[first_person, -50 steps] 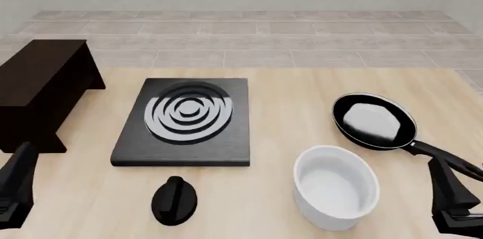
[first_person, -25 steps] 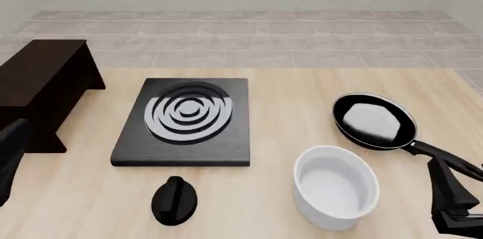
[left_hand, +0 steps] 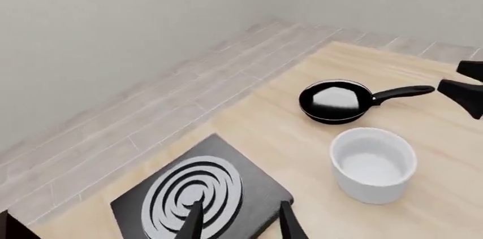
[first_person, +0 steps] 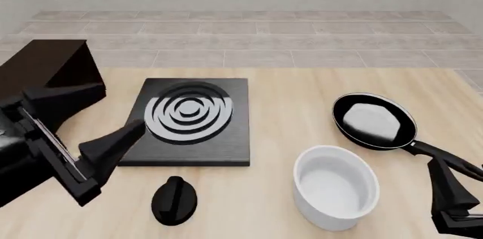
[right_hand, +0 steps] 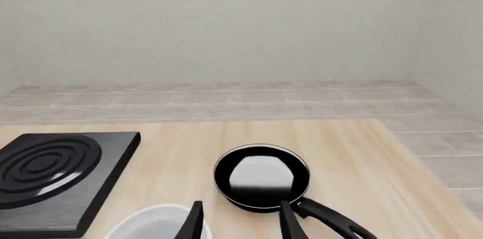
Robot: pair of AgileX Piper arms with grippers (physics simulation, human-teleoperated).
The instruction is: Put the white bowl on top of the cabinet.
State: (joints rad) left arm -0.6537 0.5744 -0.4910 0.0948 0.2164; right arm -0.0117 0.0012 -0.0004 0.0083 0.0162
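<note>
1. Table (first_person: pixel 302 86): light wood top, carries everything; tiled floor and plain wall beyond its far edge.
2. Cabinet (first_person: pixel 45 64): dark brown box at the table's far left, flat top bare; the left arm hides its near part in the front view.
3. Left arm: big black body low left in the front view, pointing right toward the stove plate. Left gripper (left_hand: pixel 240 223): two fingers apart, nothing between them, hovering above the stove plate's near edge. Front view shows one finger (first_person: pixel 113 144) over the plate's near-left corner.
4. Stove plate (first_person: pixel 187 120): flat black square with silver concentric rings, centre-left of table, just right of the cabinet.
5. White bowl (first_person: pixel 335 187): deep, glossy, upright on the table at near right, not held. Sits just in front of the frying pan, well apart from the cabinet and from the left gripper. Also in left wrist view (left_hand: pixel 374 163); only its rim shows in right wrist view (right_hand: pixel 155 222).
6. Frying pan (first_person: pixel 375 120): black, pale patch inside, right side of the table, handle toward the right arm.
7. Right gripper (right_hand: pixel 240 220): fingers apart, empty, near the bowl rim and pan handle. Front view shows it at the bottom right corner (first_person: pixel 456 196).
8. Knob-like black object (first_person: pixel 174 199): small, on the table in front of the stove plate.
</note>
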